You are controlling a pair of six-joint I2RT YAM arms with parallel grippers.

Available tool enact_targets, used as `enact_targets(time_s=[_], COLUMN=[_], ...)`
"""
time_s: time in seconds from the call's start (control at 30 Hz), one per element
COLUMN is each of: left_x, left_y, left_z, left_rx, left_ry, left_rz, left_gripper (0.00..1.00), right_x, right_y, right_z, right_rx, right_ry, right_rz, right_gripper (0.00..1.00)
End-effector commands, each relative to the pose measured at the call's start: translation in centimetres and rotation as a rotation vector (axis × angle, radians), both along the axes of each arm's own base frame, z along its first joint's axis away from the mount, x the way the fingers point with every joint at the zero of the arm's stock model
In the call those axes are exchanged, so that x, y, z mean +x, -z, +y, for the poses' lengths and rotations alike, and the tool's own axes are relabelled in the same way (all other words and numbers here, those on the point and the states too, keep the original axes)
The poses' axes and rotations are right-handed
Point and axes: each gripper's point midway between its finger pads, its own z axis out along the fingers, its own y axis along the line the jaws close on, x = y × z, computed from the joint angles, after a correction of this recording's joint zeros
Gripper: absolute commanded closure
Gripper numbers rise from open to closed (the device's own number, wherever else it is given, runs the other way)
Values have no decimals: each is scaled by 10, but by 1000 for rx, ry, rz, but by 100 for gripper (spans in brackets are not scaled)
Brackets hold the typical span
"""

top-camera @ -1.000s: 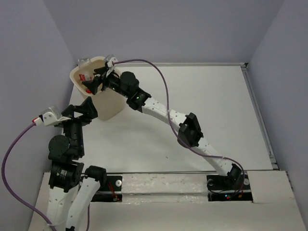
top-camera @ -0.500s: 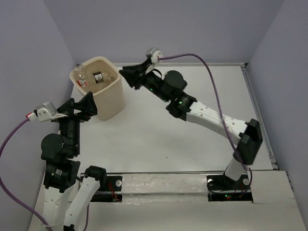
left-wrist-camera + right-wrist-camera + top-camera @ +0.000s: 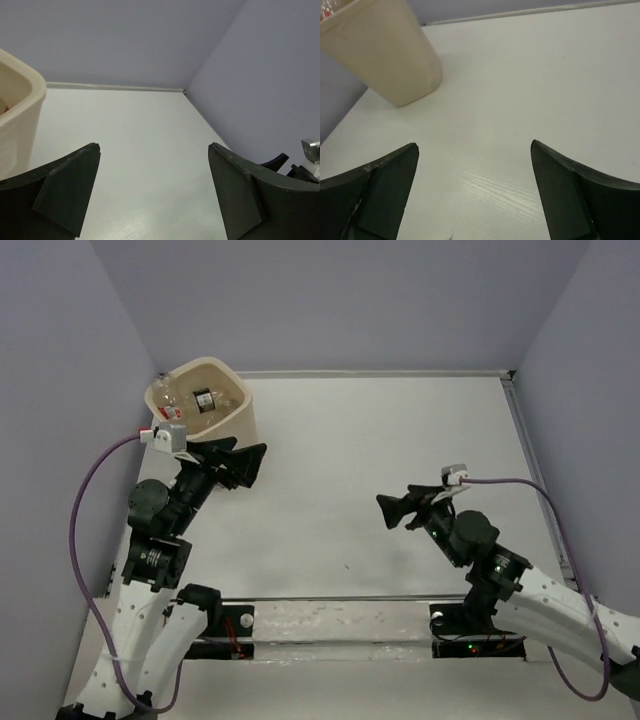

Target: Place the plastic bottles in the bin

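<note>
Both tools are empty, so there is nothing for you to carry right now. The left gripper hangs just beside the near wall of the bin with its fingers spread wide and only bare table between them in its wrist view. The right gripper sits well away from the bin, on its right and nearer side. It is pointed back toward the bin, likewise spread and holding nothing.

The plastic bottles that can be seen all lie inside the bin: one with a black label near the middle, and one with a red label against the wall farthest from the right gripper. I can't count them for certain (the clear plastic blends into the cream floor). No bottle shows on the table beside the bin or out to its right.

My reading is that the loading is done or nearly so, and the step in hand is a check. To do it well, look over the spots the cameras cover poorly, such as the strip behind the bin and the patch under the left arm. Keep the left fingers off the bin's wall as you move, since a nudge there could tip it. Lift away from the bin before swinging sideways.
</note>
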Motion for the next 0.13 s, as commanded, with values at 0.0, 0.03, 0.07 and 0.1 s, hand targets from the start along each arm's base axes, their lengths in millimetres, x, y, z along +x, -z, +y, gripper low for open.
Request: enact_targets(time_s=[0.0,0.03,0.07,0.1], left_x=[-7,-4,2,4], left_y=[-19,-18,-15,-18], left_z=[-25,-25,-26,-26], left_rx=[-12,-8,-8,-9], left_ry=[152,152,143,143], left_rz=[-89,-85,-67,-70], left_gripper=[1,1,1,1], right_x=[-9,-12,-14,-15], right_y=[9,12,2,-4], right_z=[-48,-51,-54,-55], right_rx=[140,143,158,160], right_ry=[171,168,162,159], right_rz=[58,60,32,17], right_gripper=[0,0,0,0])
